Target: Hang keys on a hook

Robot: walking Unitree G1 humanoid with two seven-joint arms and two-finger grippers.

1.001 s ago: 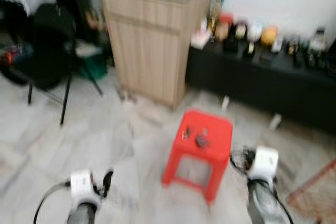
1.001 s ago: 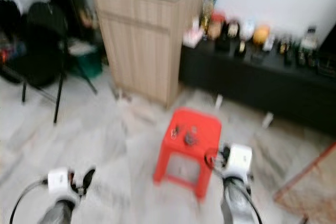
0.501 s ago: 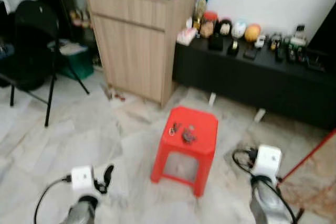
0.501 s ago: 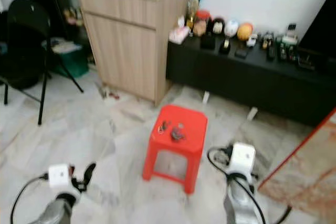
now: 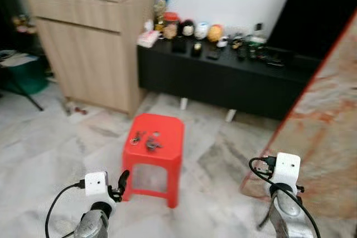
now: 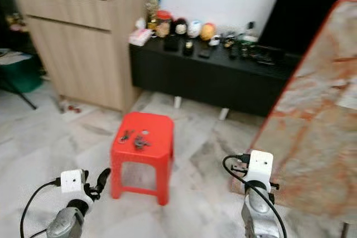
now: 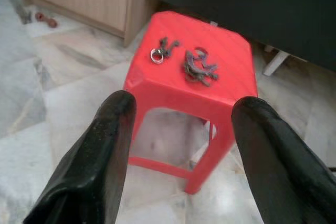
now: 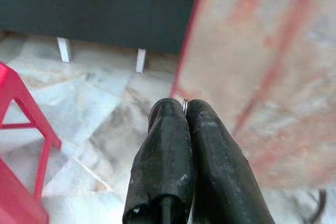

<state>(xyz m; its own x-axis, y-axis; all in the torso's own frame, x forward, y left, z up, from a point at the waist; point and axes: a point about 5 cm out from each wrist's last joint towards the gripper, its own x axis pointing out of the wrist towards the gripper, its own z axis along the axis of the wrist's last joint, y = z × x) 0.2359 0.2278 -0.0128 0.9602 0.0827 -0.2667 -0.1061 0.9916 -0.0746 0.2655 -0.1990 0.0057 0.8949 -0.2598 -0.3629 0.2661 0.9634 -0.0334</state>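
Two small bunches of keys [image 5: 146, 140] lie on top of a red plastic stool [image 5: 159, 163] on the marble floor, just ahead of my left arm. In the left wrist view they are a ringed key [image 7: 160, 52] and a darker bunch [image 7: 198, 69]. My left gripper [image 7: 185, 106] is open, low and short of the stool's near edge, holding nothing. My right gripper [image 8: 185, 109] is shut, well to the right of the stool, over bare floor beside a leaning slab. A tiny silver glint shows at its tips.
A wooden cabinet [image 5: 89, 37] stands at the back left. A low black bench [image 5: 223, 82] with several ornaments runs along the white wall. A marble-patterned slab with a red edge [image 5: 326, 132] leans at the right. A green bin [image 5: 22, 76] sits at the far left.
The camera has swung right and the blur has cleared. The stool now sits further left in view, the black chair has gone out of frame, and the slab has come in at the right.
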